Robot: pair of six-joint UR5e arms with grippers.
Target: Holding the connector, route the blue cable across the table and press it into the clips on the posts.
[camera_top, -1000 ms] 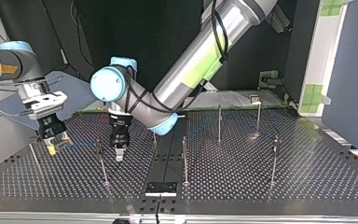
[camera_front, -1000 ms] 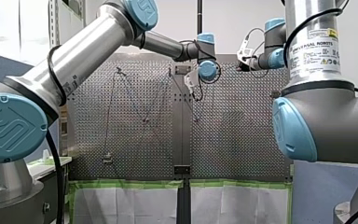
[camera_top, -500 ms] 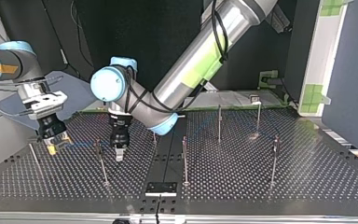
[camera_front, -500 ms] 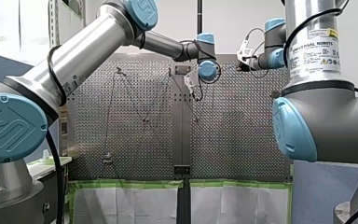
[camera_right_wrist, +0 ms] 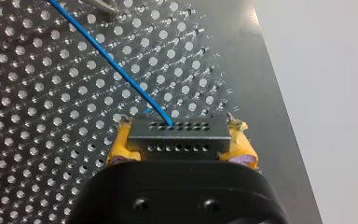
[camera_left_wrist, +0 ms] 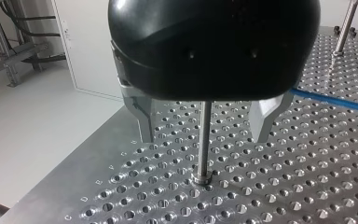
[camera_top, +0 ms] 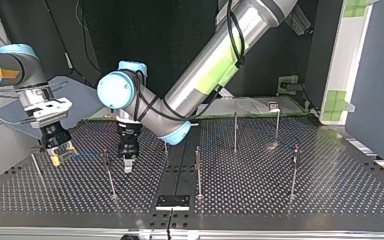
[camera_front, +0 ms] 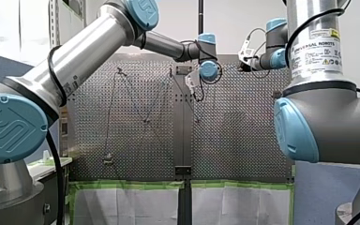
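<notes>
A flat grey connector [camera_right_wrist: 177, 128] w/ rows of small holes is being pinched by the right gripper [camera_right_wrist: 179, 143], btwn its soft yellow pads [camera_right_wrist: 120, 149]. A thin blue cable [camera_right_wrist: 112, 65] is being led out of the connector's top, straight across the shiny metal table [camera_right_wrist: 37, 154] full of round holes. The left gripper [camera_left_wrist: 204, 136] is being held spread wide, w/ its metal fingers [camera_left_wrist: 144, 116] beside a thin round steel post [camera_left_wrist: 203, 161], not touching it.
</notes>
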